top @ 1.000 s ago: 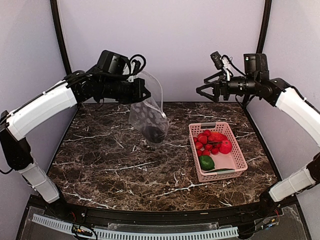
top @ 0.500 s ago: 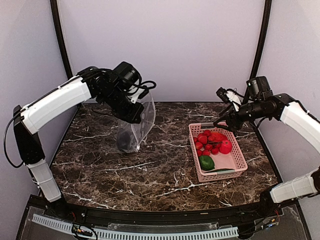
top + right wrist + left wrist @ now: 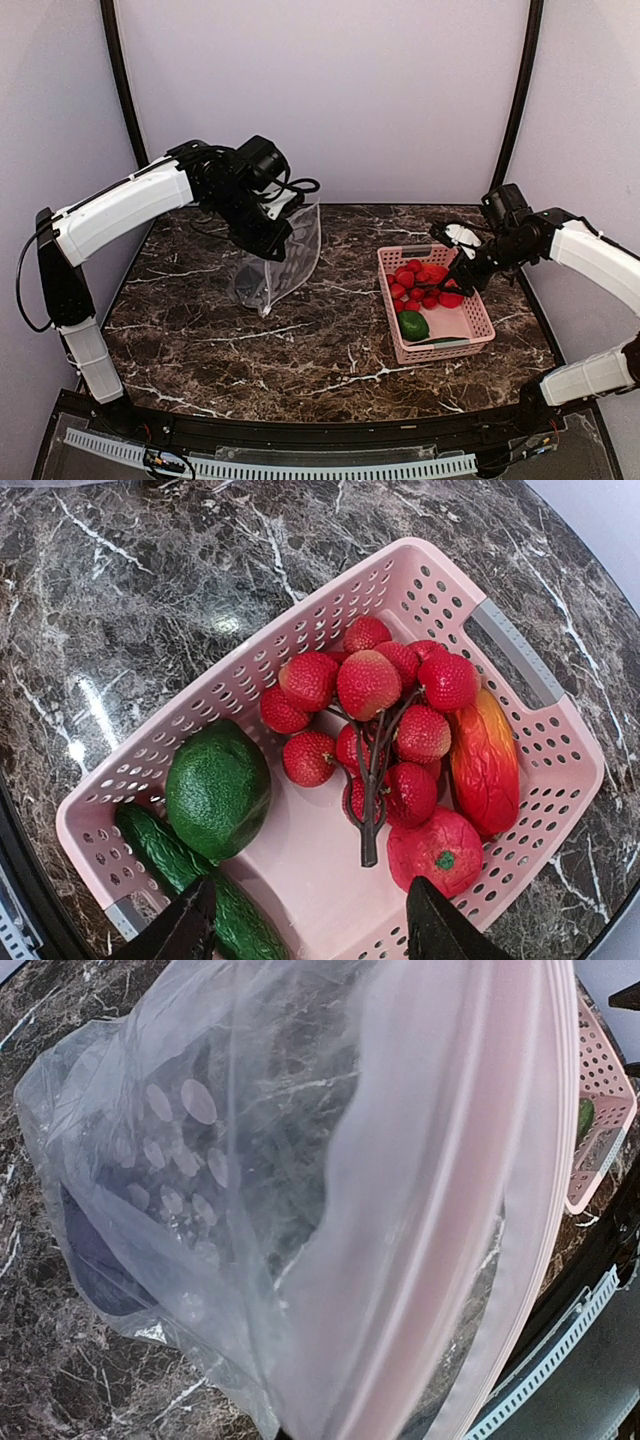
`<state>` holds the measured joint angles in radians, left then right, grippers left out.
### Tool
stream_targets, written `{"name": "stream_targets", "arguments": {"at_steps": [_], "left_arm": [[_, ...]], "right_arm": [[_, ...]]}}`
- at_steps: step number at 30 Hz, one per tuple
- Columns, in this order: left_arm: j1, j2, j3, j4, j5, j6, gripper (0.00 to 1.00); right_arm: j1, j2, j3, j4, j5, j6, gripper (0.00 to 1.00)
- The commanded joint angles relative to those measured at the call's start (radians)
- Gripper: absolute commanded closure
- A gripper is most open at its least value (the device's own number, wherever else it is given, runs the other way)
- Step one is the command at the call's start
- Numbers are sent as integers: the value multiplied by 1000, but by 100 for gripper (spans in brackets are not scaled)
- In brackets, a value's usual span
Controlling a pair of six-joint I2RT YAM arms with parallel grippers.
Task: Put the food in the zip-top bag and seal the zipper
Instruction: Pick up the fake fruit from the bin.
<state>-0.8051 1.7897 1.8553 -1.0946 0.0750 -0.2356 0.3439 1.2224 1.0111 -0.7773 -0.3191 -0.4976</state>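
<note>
White-shelled arms, black joints, cables.

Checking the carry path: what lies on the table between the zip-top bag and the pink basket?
Nothing: the top view shows bare marble table between zip-top bag and pink basket.

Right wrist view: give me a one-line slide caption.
Open right gripper poised above a pink basket of strawberries, a green avocado and a cucumber.

pink basket, red strawberries, dotted clear bag
</note>
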Motion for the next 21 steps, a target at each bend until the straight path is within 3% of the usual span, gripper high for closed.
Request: {"name": "stream_targets", "arguments": {"at_steps": [1, 21], "left_arm": [[1, -25, 79, -80, -48, 37, 99], [1, -7, 102, -80, -78, 41, 99]], "right_arm": [[-3, 33, -15, 63, 39, -1, 39], [-6, 182, -27, 118, 124, 17, 54]]}}
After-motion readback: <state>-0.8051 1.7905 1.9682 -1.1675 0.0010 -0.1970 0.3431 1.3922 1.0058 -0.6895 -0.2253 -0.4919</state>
